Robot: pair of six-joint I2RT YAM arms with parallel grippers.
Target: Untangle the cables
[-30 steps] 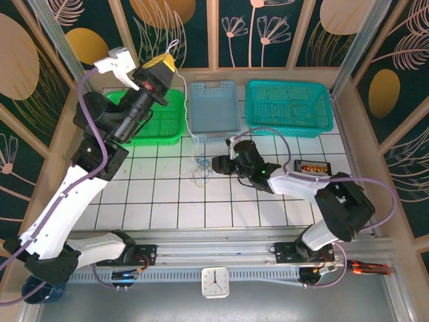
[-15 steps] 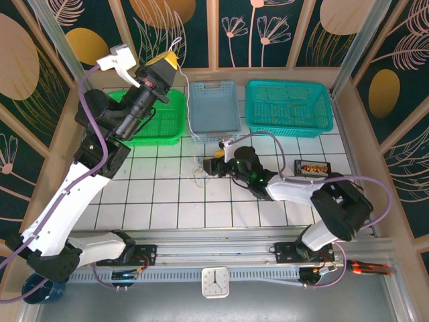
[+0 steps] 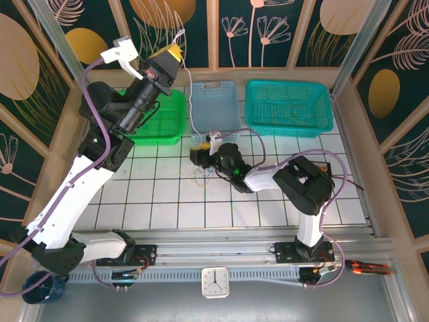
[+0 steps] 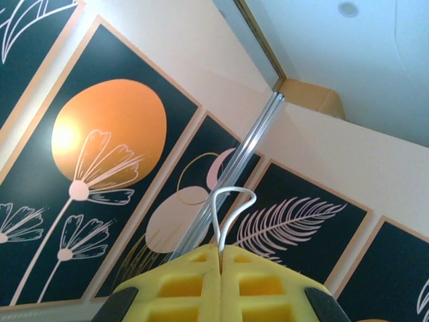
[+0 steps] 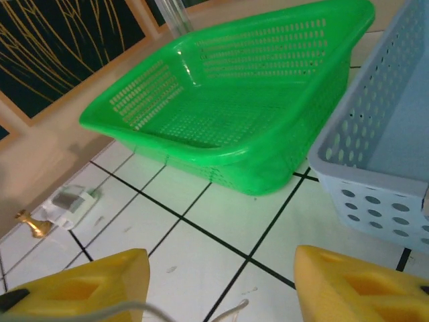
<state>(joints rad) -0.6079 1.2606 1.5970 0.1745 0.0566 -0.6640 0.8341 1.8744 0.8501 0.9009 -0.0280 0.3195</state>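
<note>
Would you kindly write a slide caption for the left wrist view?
Shut yellow fingers pinch a loop of white cable before a flower-painted wall.

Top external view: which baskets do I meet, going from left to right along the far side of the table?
Green basket → blue-grey basket → teal basket.

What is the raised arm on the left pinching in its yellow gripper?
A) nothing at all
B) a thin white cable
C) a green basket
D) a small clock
B: a loop of the thin white cable sticks up out of the shut left gripper.
</note>
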